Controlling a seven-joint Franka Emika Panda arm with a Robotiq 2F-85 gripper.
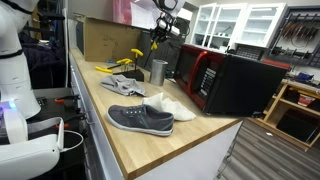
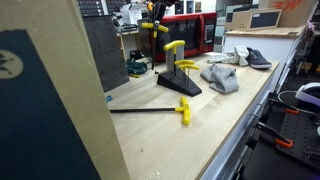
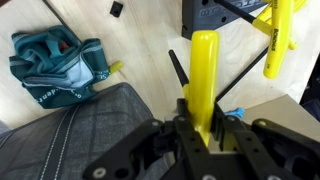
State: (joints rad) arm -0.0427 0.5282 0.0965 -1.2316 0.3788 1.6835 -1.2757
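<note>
My gripper (image 3: pixel 205 125) is shut on a yellow T-handle that sticks out past the fingertips. In both exterior views the gripper (image 1: pixel 160 25) (image 2: pixel 154 22) hangs high above the wooden counter with the yellow-handled black rod (image 1: pixel 155 42) (image 2: pixel 153 38) dangling from it. Below and beside it stands a black stand (image 2: pixel 178 82) (image 3: pixel 212 14) with yellow pegs (image 2: pixel 174 46) (image 3: pixel 276 40). In the wrist view a grey fabric bin (image 3: pixel 75 135) lies under the gripper's left side.
A black rod with a yellow cross-end (image 2: pixel 184 111) lies on the counter (image 2: pixel 215 125). A grey shoe, a white cloth (image 1: pixel 172 104), a metal cup (image 1: pixel 158 71), a red-fronted microwave (image 1: pixel 228 82), a teal pouch (image 3: pixel 55 65) and a cardboard box (image 1: pixel 105 40) stand around.
</note>
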